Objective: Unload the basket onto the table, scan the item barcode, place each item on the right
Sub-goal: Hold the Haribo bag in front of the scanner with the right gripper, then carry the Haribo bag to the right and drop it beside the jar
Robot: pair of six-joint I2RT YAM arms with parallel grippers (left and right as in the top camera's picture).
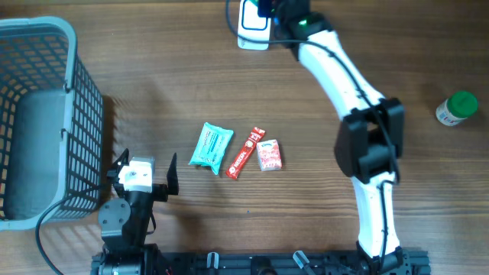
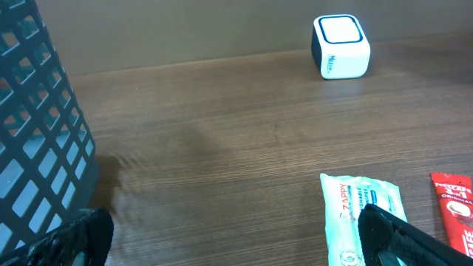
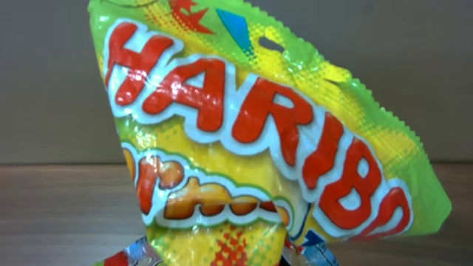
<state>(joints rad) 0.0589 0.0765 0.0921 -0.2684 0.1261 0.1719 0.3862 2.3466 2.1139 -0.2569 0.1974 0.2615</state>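
In the right wrist view a yellow-green Haribo candy bag point(image 3: 244, 133) fills the frame, and my right gripper point(image 3: 222, 258) is shut on its lower end. Seen from overhead, that gripper point(image 1: 269, 9) is at the far edge of the table, right beside the white barcode scanner point(image 1: 252, 23); the bag itself is hidden there. No barcode shows on the side of the bag facing the camera. My left gripper point(image 1: 147, 159) rests near the front left, open and with nothing in it point(image 2: 229, 247). The scanner point(image 2: 341, 46) also shows far off in the left wrist view.
A grey-blue mesh basket point(image 1: 38, 122) stands at the left, close to my left gripper. Mid-table lie a teal wipes pack point(image 1: 211, 147), a red stick sachet point(image 1: 245, 153) and a small pink carton point(image 1: 269, 155). A green-capped bottle point(image 1: 457, 108) lies at the right.
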